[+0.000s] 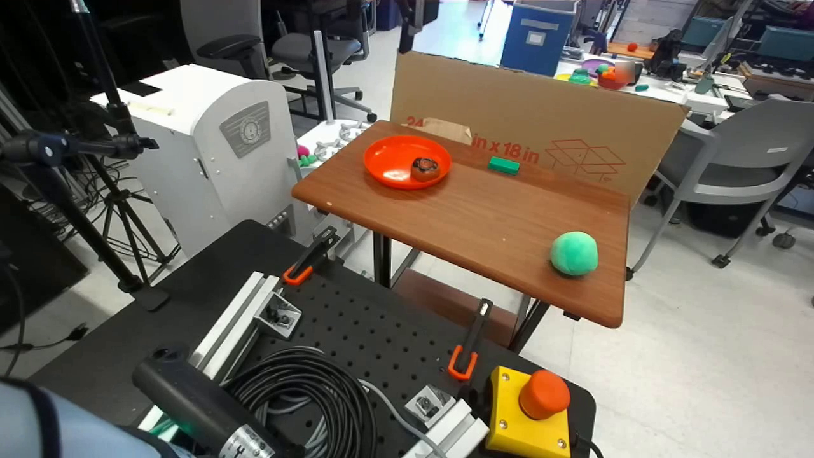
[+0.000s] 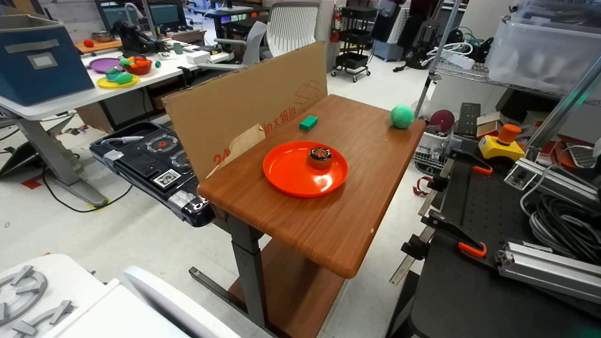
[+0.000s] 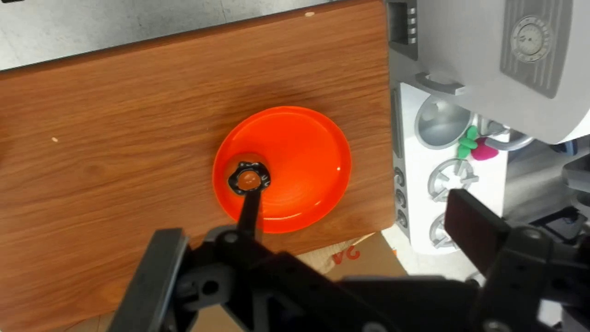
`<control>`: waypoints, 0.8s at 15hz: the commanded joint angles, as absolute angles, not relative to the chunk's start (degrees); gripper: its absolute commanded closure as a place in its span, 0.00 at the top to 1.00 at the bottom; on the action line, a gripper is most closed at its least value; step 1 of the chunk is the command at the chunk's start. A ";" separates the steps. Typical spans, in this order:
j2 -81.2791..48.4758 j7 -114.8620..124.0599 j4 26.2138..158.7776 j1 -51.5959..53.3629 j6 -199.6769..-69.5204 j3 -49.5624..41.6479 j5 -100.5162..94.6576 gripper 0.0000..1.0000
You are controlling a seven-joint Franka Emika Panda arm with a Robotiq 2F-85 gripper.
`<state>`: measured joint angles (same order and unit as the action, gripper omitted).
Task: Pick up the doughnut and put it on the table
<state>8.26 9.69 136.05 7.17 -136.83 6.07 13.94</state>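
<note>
The doughnut (image 1: pixel 425 170) is small, round and orange-brown with a dark ring on top. It sits in the orange bowl (image 1: pixel 389 159), off centre towards one side, and shows in the bowl also in an exterior view (image 2: pixel 319 162) and in the wrist view (image 3: pixel 234 171). The bowl stands near one end of the reddish-brown wooden table (image 1: pixel 483 219). My gripper (image 3: pixel 357 200) is open and empty, high above the table in the wrist view. One fingertip overlaps the doughnut's edge in that picture, apart from it in height. In both exterior views little or nothing of the gripper shows.
A green ball (image 1: pixel 574 253) stands at the table's other end. A small green block (image 1: pixel 503 166) lies near the cardboard panel (image 1: pixel 540 133) along the table's back edge. A toy stove (image 3: pixel 454 184) adjoins the bowl's end. A black perforated platform (image 1: pixel 381 324) with clamps faces the table.
</note>
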 commanded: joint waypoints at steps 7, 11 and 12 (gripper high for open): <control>-21.24 19.52 112.97 6.10 -134.22 3.32 -1.39 1.00; -30.11 17.89 106.52 7.60 -131.92 2.72 -1.32 1.00; -32.05 17.95 105.09 8.06 -131.02 2.41 -1.52 1.00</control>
